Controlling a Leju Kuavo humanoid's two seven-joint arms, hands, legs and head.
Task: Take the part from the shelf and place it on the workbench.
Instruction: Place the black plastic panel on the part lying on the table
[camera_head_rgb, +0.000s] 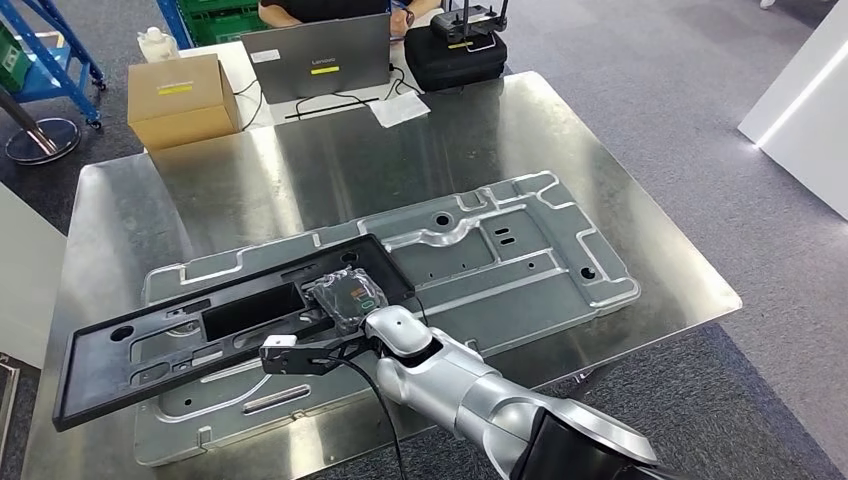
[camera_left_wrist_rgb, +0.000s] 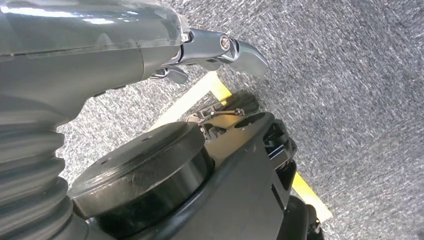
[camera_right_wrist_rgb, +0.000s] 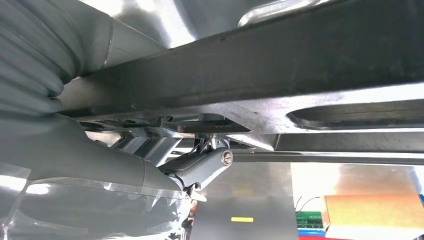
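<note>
The part, a long black frame (camera_head_rgb: 230, 320), is held aslant over a large silver stamped plate (camera_head_rgb: 520, 260) on the steel workbench (camera_head_rgb: 330, 160). My right hand (camera_head_rgb: 345, 298), wrapped in clear film, grips the frame at its right end. In the right wrist view the black frame (camera_right_wrist_rgb: 300, 65) crosses just above my right hand (camera_right_wrist_rgb: 200, 165), whose fingers reach under it. My left hand (camera_left_wrist_rgb: 215, 50) hangs over grey carpet and holds nothing, with its fingers apart.
At the bench's far edge stand a cardboard box (camera_head_rgb: 180, 100), a grey laptop (camera_head_rgb: 315, 58), a sheet of paper (camera_head_rgb: 398, 108) and a black case (camera_head_rgb: 455, 50). A person (camera_head_rgb: 330, 8) sits behind the laptop. A blue rack (camera_head_rgb: 50, 50) stands far left.
</note>
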